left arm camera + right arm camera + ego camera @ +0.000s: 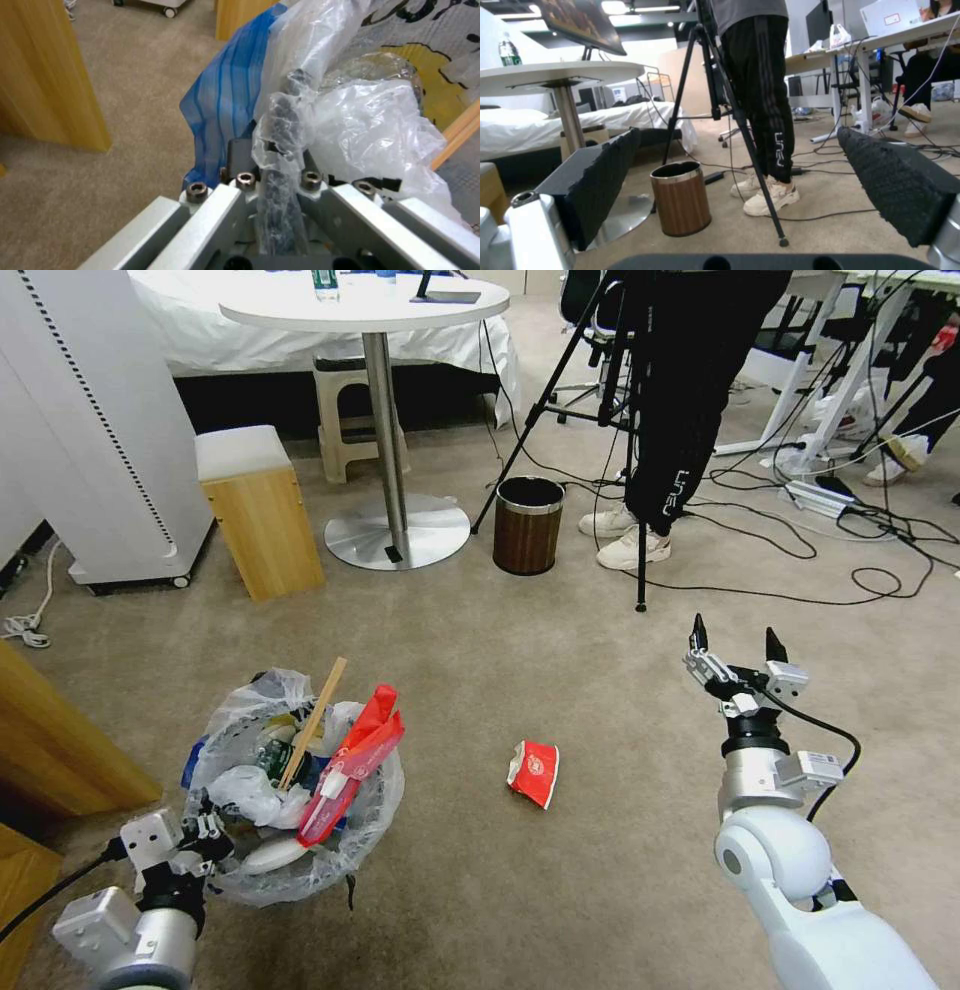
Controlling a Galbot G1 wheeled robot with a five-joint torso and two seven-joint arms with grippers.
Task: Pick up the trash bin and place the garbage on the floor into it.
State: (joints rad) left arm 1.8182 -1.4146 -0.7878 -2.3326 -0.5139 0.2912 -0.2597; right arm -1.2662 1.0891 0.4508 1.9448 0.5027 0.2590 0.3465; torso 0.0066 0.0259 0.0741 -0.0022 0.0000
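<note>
The trash bin [300, 815], lined with a crinkly white bag, is at the lower left of the head view. It holds garbage: a wooden stick [313, 722], a long red packet [352, 767] and crumpled white plastic bags. My left gripper [208, 832] is shut on the near rim of the bin; in the left wrist view my left gripper [274, 165] clamps the bag-wrapped rim [286, 112]. I cannot tell whether the bin rests on the floor. A crushed red-white cup [533, 773] lies on the beige carpet [480, 670]. My right gripper [735, 648] hangs open to the right of the cup, with its black pads [605, 176] wide apart.
A brown wood-grain bin [527, 525] stands beyond the cup, beside a round pedestal table [395, 532] and a wooden box stool [262, 520]. A tripod [600, 420] and a person's legs [680, 420] stand behind. Cables [830, 545] trail at the right, and wooden furniture [50, 740] is at the left.
</note>
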